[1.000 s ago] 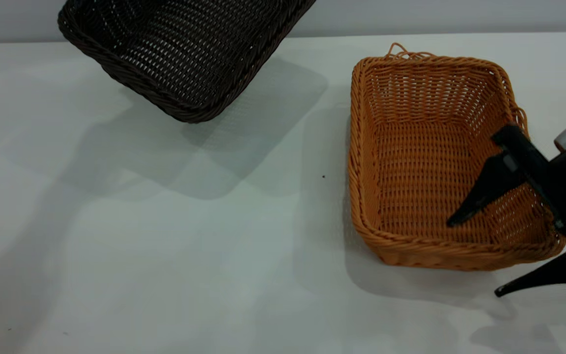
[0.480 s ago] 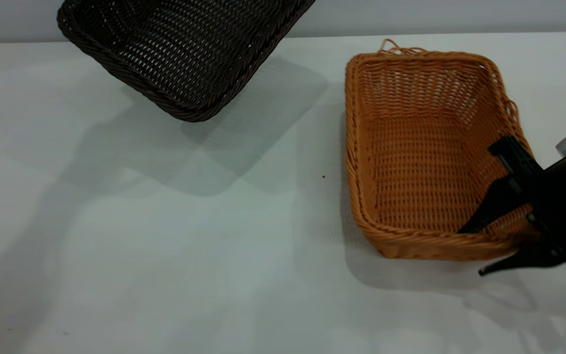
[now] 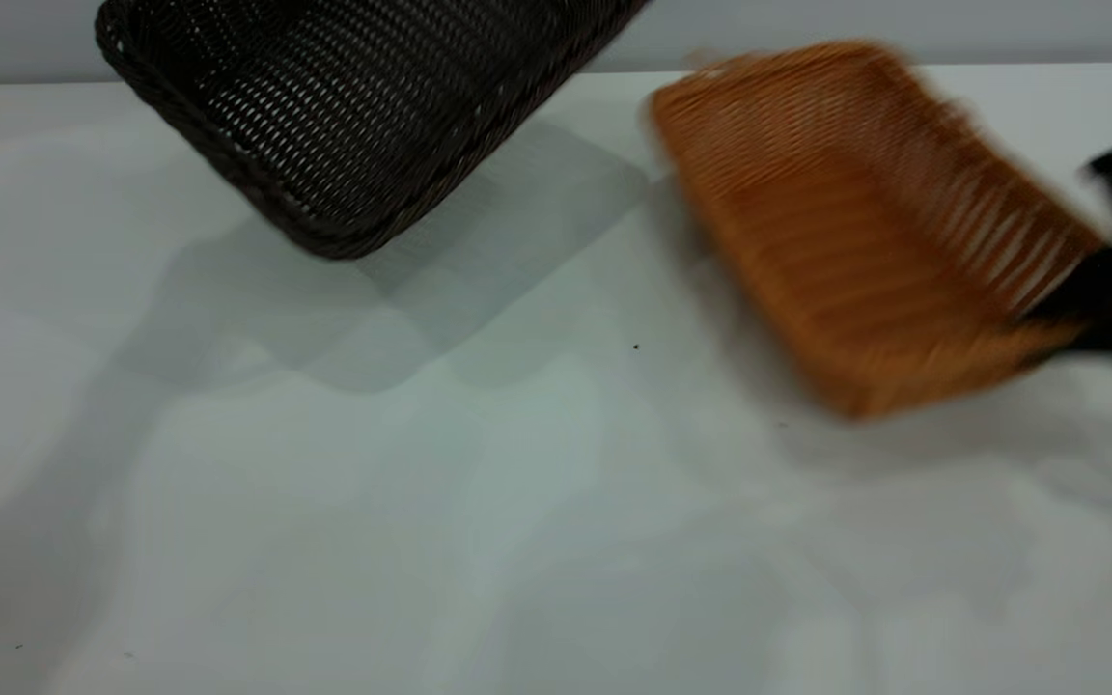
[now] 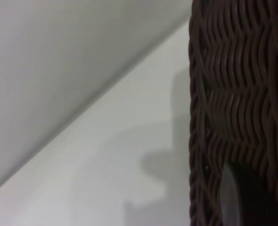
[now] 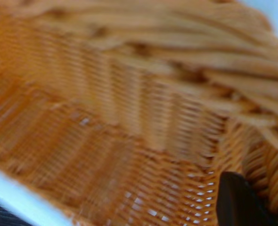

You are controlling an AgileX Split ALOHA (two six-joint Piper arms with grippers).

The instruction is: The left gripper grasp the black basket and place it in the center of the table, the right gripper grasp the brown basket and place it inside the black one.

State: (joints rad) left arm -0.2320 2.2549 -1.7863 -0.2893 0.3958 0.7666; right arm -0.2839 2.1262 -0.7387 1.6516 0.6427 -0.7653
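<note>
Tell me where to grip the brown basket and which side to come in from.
Grip the brown basket by the braided rim of its near end wall, by the right corner, coming from the right with one finger inside and one outside. The flared woven wall is thin enough to pinch, and the rim should stop slipping. The right gripper is already at that end, with the basket still at table height.

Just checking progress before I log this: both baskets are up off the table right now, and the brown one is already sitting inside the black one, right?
Not quite. Only the black basket is raised and tilted, and the brown basket is not inside the black basket. The exterior view shows them apart, with bare table between them; the brown one is at the right, at the right gripper.
</note>
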